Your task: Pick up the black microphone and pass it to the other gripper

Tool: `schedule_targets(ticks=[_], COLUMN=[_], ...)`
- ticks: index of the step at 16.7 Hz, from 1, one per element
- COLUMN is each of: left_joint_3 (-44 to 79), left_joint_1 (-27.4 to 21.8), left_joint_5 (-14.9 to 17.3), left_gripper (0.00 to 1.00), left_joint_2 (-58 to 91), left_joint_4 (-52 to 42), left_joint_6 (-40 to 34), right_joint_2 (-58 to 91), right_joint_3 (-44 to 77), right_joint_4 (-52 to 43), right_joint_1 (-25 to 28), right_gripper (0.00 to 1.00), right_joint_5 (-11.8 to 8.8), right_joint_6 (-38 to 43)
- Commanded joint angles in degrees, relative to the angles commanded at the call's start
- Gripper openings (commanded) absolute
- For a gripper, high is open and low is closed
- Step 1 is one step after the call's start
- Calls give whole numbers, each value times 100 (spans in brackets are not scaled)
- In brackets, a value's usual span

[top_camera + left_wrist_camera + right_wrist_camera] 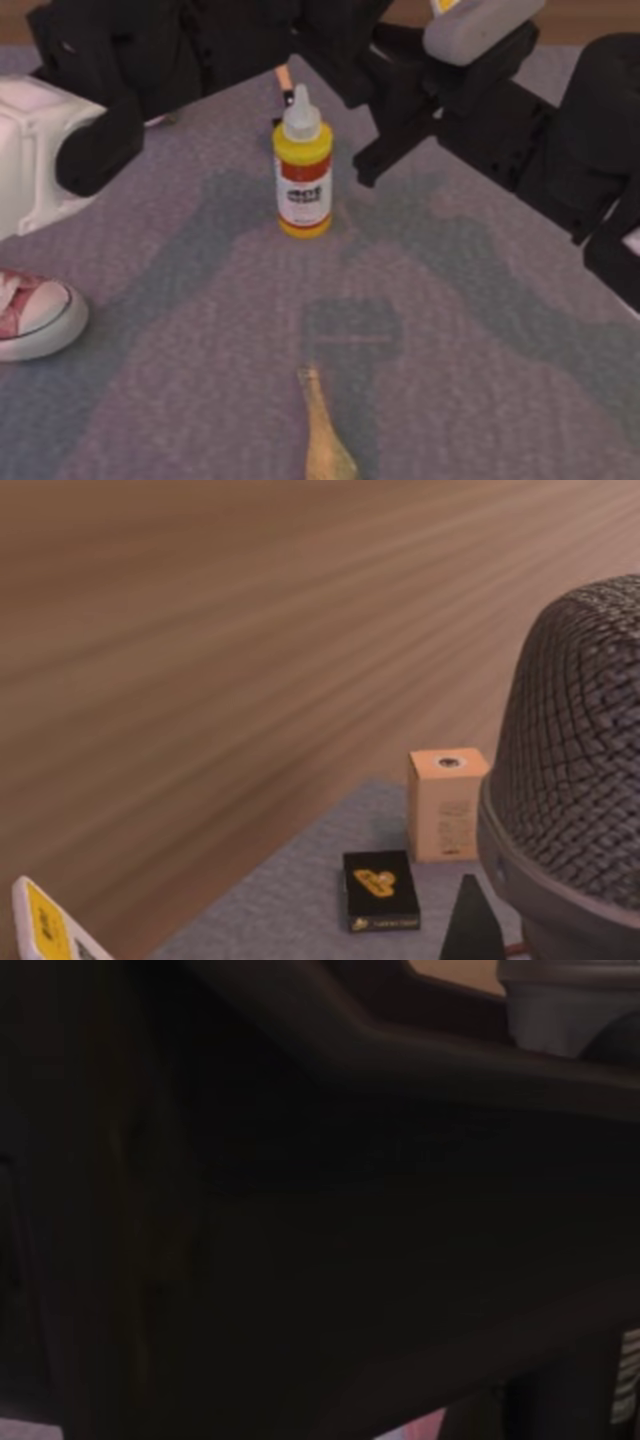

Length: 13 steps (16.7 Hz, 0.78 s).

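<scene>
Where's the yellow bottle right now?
In the top view the yellow bottle stands upright near the middle of the grey table, toward the far edge, just below the two black arms, with a small orange-and-black tool behind it.

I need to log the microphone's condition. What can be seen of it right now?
Only the microphone's head shows, close in the left wrist view: a rounded dome of dark grey woven mesh above a smooth grey collar. Its body is out of frame, so pose and contact cannot be told. The right wrist view is dark.
</scene>
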Motion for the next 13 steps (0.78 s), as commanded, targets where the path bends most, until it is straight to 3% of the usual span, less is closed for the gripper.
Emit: schedule_targets(ticks=[1, 13], left_joint_3=[0, 0], left_joint_1=[0, 0], left_joint_5=[0, 0], left_gripper=[0, 0], left_joint_2=[0, 0], left_joint_4=[0, 0], left_joint_6=[0, 0], right_joint_2=[0, 0], right_joint_3=[0, 0], right_joint_4=[0, 0], right_joint_1=[0, 0], right_gripper=[0, 90], right_joint_5=[0, 0], right_joint_6=[0, 0])
